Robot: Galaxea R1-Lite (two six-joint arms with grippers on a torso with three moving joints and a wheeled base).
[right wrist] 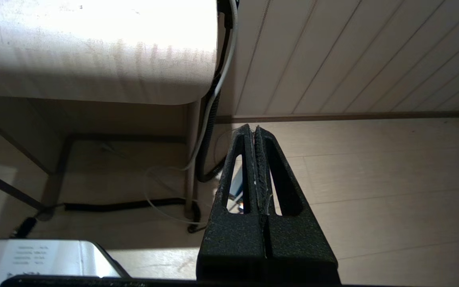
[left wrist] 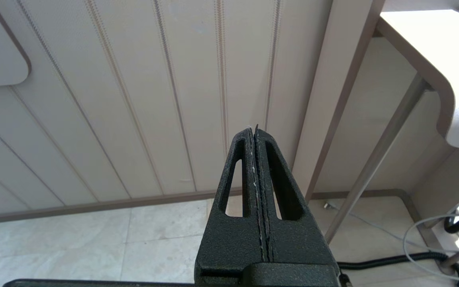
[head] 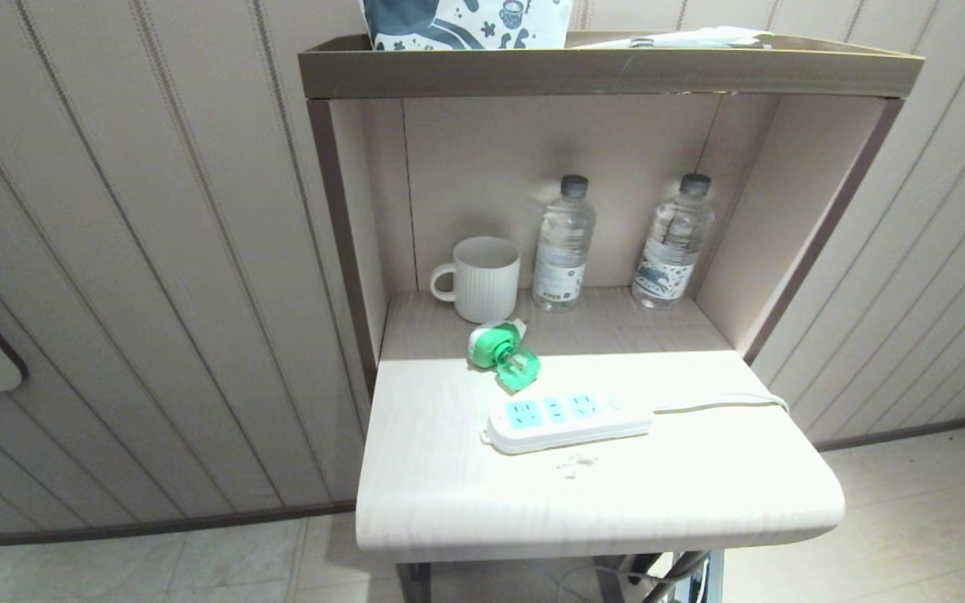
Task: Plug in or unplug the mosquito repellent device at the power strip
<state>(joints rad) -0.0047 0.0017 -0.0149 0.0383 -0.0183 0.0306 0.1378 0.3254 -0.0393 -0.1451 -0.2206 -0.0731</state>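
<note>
The mosquito repellent device [head: 503, 354], white and green with a green liquid bottle, lies on its side on the white table [head: 449, 494], its prongs showing, just behind the power strip's left end. It is not plugged in. The white power strip [head: 568, 421] lies flat with three light-blue sockets bare and its cord running off to the right. Neither arm shows in the head view. My left gripper [left wrist: 254, 128] is shut and empty, low beside the table, facing the panelled wall. My right gripper [right wrist: 254, 128] is shut and empty, below the table's edge over the floor.
A ribbed white mug [head: 482, 278] and two clear water bottles [head: 564, 244] [head: 673, 241] stand at the back of the alcove. A shelf [head: 608, 71] overhangs them. Small white bits [head: 575, 463] lie in front of the strip. Cables [right wrist: 134, 205] trail on the floor by the table legs [left wrist: 377, 159].
</note>
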